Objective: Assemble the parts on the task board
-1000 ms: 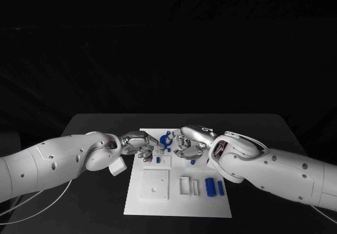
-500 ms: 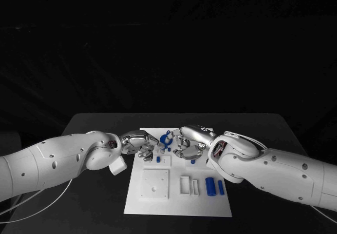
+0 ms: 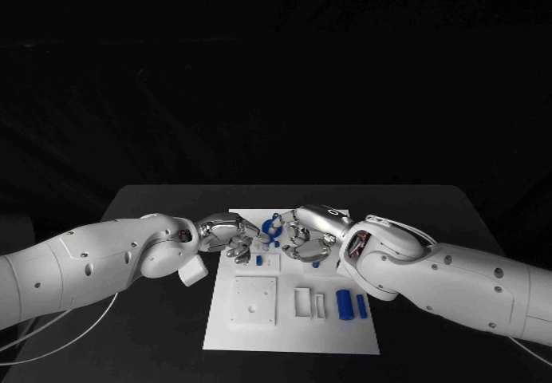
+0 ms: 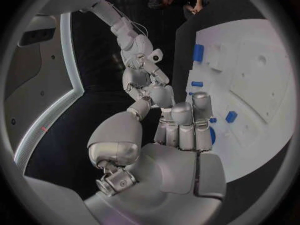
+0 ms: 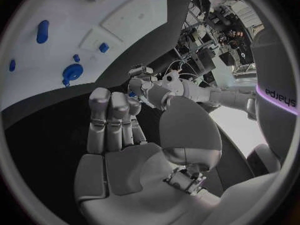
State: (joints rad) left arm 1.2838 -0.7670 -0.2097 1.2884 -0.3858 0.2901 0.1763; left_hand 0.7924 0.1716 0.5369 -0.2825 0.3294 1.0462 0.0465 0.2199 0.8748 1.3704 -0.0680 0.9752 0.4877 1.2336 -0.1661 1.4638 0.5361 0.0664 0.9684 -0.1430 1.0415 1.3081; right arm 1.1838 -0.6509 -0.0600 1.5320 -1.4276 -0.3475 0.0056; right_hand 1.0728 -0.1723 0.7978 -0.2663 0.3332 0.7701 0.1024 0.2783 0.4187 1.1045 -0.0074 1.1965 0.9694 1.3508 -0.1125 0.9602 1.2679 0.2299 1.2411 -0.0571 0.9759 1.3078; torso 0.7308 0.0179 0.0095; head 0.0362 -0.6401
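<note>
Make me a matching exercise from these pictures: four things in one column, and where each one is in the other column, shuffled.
1. left hand
2. right hand
3. larger blue cylinder
4. square white block

a. near right part of the task board
b. over its far end, left side
c. its near left part
d. over its far end, right side

Pairs: 1-b, 2-d, 3-a, 4-c

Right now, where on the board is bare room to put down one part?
The task board's near strip, below the white square plate and the blue cylinders, is bare. The far end is crowded: left hand and right hand meet there.
</note>
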